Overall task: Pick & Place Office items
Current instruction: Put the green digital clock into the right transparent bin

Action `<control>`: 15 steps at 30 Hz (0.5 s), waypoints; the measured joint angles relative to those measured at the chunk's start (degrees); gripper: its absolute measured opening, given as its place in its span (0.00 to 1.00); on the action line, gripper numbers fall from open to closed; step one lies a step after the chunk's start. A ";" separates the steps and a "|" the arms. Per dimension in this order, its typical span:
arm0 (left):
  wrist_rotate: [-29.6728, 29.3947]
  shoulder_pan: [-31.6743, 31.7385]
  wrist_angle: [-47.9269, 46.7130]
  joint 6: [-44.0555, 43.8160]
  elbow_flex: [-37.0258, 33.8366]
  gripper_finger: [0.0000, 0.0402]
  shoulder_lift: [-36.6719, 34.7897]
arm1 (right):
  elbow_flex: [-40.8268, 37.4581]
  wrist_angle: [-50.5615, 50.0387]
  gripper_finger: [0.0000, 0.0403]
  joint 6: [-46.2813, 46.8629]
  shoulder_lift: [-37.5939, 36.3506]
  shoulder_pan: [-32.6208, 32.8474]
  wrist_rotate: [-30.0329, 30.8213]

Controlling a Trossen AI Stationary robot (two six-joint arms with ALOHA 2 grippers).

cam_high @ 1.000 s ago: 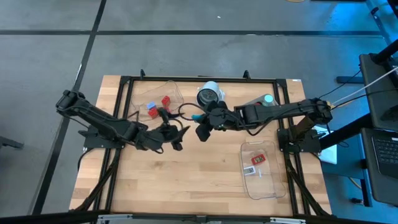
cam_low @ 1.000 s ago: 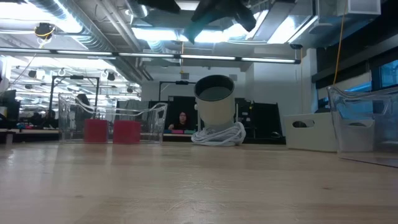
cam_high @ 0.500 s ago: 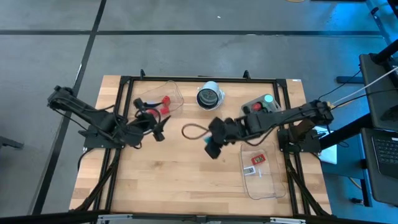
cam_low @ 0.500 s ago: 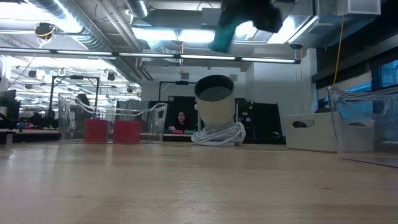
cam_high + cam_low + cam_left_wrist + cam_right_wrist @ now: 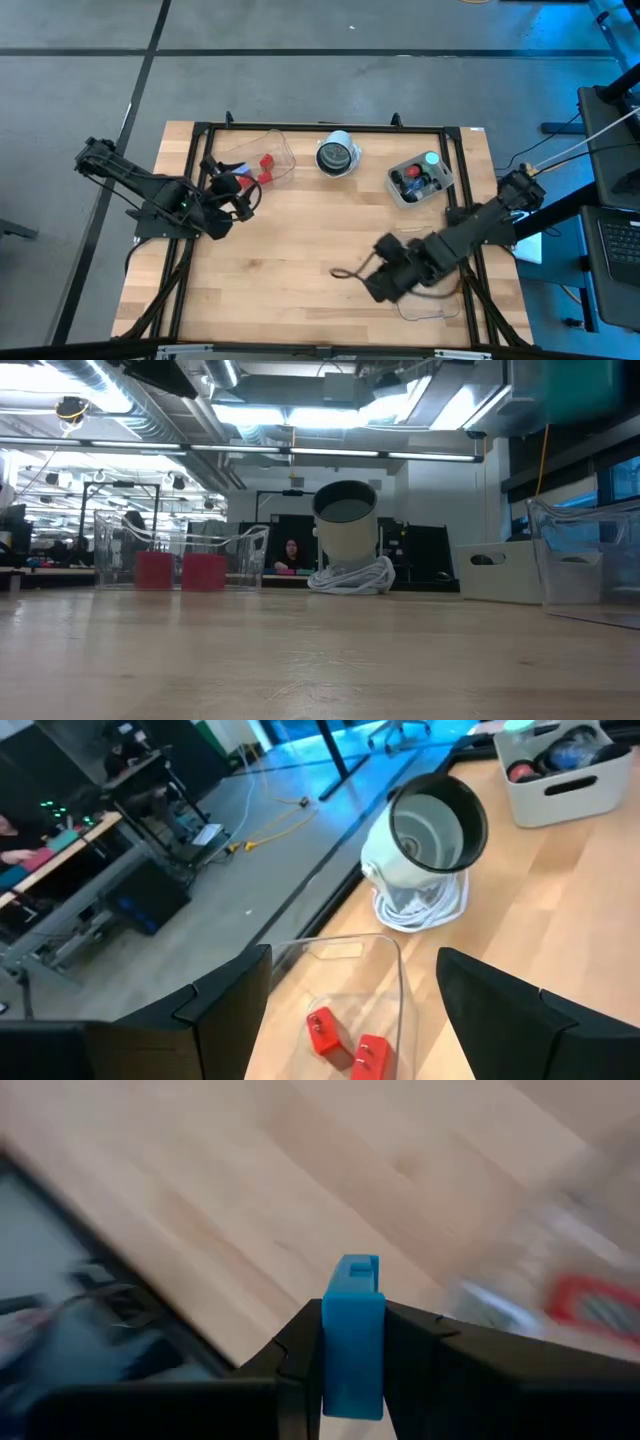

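The right gripper (image 5: 352, 1370) was clamped tight on a blue block (image 5: 352, 1335), which stood upright between its fingers, above the table's (image 5: 290, 250) front right part beside a clear tray (image 5: 430, 308). The left gripper (image 5: 355, 995) hung with fingers spread wide, holding nothing, over a second clear tray (image 5: 385, 970) near the back left corner, where two red blocks (image 5: 345, 1042) lay. A white bin (image 5: 420, 178) stood near the back right corner.

Pale wood table (image 5: 300, 250), seemingly matt; clear glossy plastic tray (image 5: 385, 970).
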 joint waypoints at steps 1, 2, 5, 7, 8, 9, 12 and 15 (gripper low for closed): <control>-0.43 0.00 -0.46 -0.63 0.00 0.70 0.08 | 0.00 -2.64 0.17 3.10 0.00 1.29 0.45; -0.75 0.00 -0.81 -1.11 0.00 0.70 0.15 | 0.00 -5.35 0.17 6.42 0.00 2.56 0.81; -0.91 0.00 -1.08 -1.57 0.00 0.70 0.19 | 0.00 -13.92 0.17 16.05 0.00 5.54 0.55; -0.91 0.00 -1.10 -1.63 0.00 0.70 0.19 | 0.00 -18.76 0.17 22.10 0.00 7.01 -0.60; -0.91 0.00 -1.10 -1.91 0.00 0.69 0.19 | 0.00 -20.95 0.17 24.45 0.05 7.56 -0.92; -0.91 0.00 -1.09 -2.02 0.00 0.69 0.19 | 0.00 -22.88 0.17 26.40 0.12 7.98 -1.18; -0.96 0.00 -0.99 -2.04 -0.11 0.69 0.19 | -0.65 -25.78 0.17 29.90 0.17 8.83 -1.63; -0.99 0.00 -0.91 -2.46 -1.17 0.69 0.19 | -3.94 -25.53 0.17 31.76 0.20 9.17 -2.03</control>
